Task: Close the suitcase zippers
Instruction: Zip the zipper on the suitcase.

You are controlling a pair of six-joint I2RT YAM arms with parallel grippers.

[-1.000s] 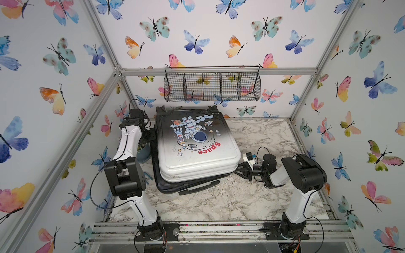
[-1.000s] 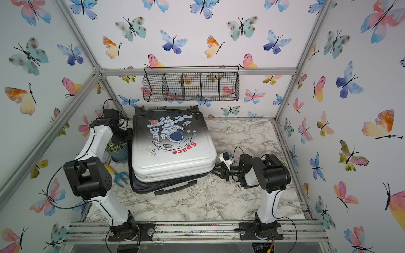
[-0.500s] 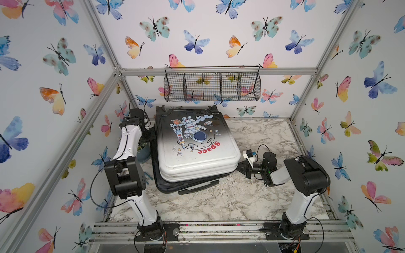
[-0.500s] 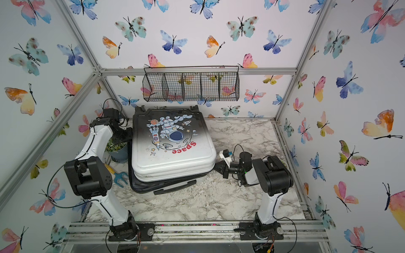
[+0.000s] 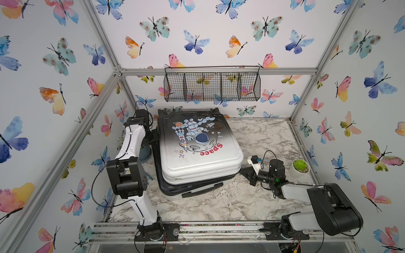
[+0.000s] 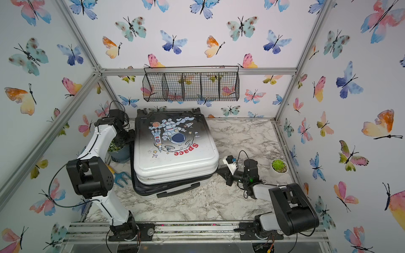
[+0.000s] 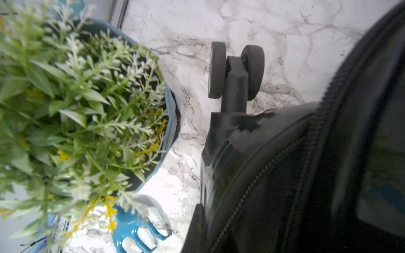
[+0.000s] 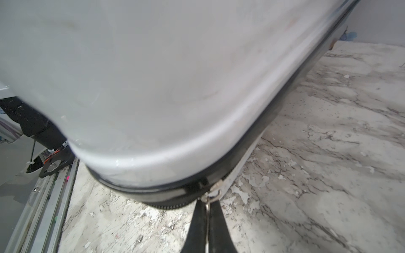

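While the right hand [image 8: 208, 210] pinches the zipper pull [image 8: 213, 193] at the suitcase [image 5: 197, 157] corner just ahead of it, the suitcase lies flat on the bench [image 5: 263, 135], halves not yet joined. Left hand [image 5: 152, 140], pressed together, sits at the opposite edge. Judged step: pull secured; next, a steady draw along the seam.

You can read only red "Space" lettering, printed on the suitcase [image 5: 198, 151] lid under the astronaut cartoon
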